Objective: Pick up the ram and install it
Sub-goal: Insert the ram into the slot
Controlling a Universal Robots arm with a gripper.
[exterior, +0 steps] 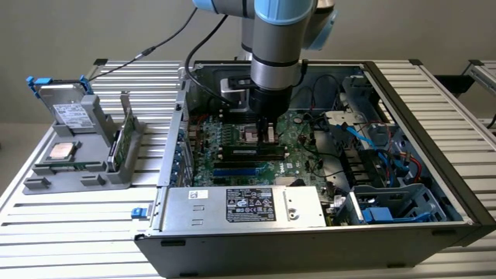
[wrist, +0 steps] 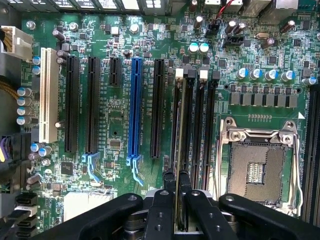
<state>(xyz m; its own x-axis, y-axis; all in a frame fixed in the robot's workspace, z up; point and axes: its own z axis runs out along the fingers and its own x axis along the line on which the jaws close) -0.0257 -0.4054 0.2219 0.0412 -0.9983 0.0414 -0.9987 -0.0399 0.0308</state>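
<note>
Ram: green stick, seen edge-on from the wrist, gripped near its middle by the tool. Lay along one of the black memory slots, between the blue expansion slot and the open processor socket. Seated or only resting on the slot: could not be told.

Tool: closed narrow on the ram, fingers on either face. In the exterior view, tool stood inside the open computer case on the slatted table, over the middle of the motherboard.

White latches: visible at one end of the slots.

Handling, as judged: stick to be held plumb and parallel to the slot, edge centred in the groove, notch matched to the key. Pressed straight down and evenly along its length, not from the gripped middle alone. No twist or sideways lean, with neighbouring slots just beside. Latches to be checked open first.

Risk, as judged: skewed entry, one end high, bent contacts.
</note>
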